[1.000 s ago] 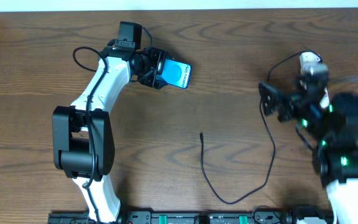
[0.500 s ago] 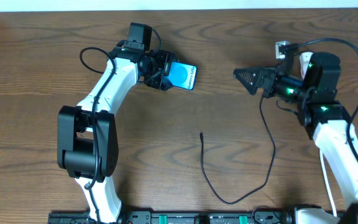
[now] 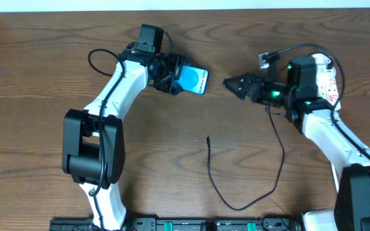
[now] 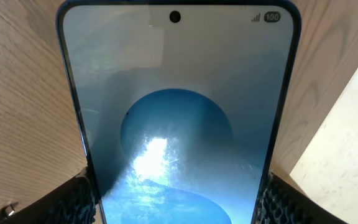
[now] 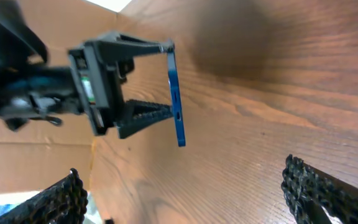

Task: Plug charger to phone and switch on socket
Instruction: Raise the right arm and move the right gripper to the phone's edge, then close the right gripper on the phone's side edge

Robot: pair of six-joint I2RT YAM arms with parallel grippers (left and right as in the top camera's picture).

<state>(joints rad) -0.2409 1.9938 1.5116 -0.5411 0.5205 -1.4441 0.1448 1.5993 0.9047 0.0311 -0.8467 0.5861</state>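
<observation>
The phone (image 3: 195,80) has a bright blue screen and is lifted off the table, with my left gripper (image 3: 172,74) shut on its lower end. In the left wrist view the phone (image 4: 179,124) fills the frame between both pads (image 4: 73,200). The right wrist sees the phone (image 5: 177,99) edge-on. My right gripper (image 3: 231,83) points left at it from a short gap, open and empty (image 5: 194,193). The charger (image 3: 236,206) loops on the table, its connector tip (image 3: 209,138) below the phone. Its other end runs under the right arm. The socket (image 3: 331,82) is partly hidden behind that arm.
The wooden table's (image 3: 159,160) far edge meets a white wall strip (image 3: 236,5) just behind both arms. The two arm bases stand at the near edge, left (image 3: 88,154) and right (image 3: 365,186).
My right arm has swung left from the socket side, so its open gripper now faces the phone. The left arm has carried the phone slightly to the right.
</observation>
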